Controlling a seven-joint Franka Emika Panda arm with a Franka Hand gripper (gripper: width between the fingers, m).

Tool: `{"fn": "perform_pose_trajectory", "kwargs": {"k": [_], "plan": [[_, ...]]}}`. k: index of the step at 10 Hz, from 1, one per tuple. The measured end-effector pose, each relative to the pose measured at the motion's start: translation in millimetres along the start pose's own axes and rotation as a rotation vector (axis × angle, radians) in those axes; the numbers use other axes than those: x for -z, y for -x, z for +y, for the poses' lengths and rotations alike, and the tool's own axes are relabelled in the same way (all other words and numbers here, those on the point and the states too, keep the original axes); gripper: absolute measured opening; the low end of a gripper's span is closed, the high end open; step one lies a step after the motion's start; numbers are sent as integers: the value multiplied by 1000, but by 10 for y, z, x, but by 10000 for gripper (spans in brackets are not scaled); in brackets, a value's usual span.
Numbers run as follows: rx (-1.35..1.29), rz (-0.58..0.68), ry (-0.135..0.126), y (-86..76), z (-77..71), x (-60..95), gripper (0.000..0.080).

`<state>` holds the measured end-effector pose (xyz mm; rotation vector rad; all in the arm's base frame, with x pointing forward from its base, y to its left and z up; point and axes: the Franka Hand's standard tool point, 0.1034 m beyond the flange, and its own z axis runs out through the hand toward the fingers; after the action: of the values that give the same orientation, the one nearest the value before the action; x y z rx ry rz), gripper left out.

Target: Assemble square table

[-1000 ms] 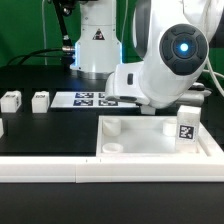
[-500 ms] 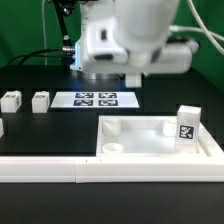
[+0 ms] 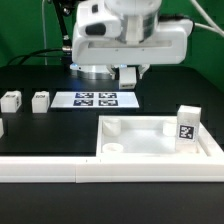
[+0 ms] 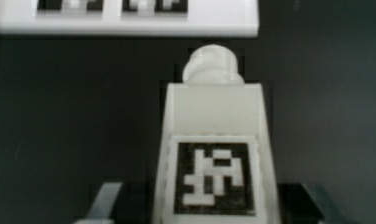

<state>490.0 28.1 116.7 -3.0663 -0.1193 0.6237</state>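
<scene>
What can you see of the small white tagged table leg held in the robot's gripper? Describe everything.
The small white plastic table leg is a squared block with smooth matte faces. One face carries a black-and-white tag; the end away from the wrist camera narrows to a rounded tip. The gripper clamps its two sides near the tagged end. Beyond the tip lie the black table and the marker board; the leg shows no contact with either.

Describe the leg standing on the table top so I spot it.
Find the large white square top at the exterior view's right. A leg stands upright near its right edge, tag toward the camera. It alone is on the top; the loose legs sit on the black table.
</scene>
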Motion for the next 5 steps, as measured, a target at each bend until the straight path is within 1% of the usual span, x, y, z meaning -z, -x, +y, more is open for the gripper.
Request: {"fn": "perform_pose_trajectory", "kwargs": {"k": [1,2,3,4,5], "plan": [[48,74,44,-128,96,297,293],[60,156,80,-272,175,457,293],[61,236,77,-302,160,431,293],[61,275,76,-281,166,408,293],[63,362,81,-338,175,438,293]]}}
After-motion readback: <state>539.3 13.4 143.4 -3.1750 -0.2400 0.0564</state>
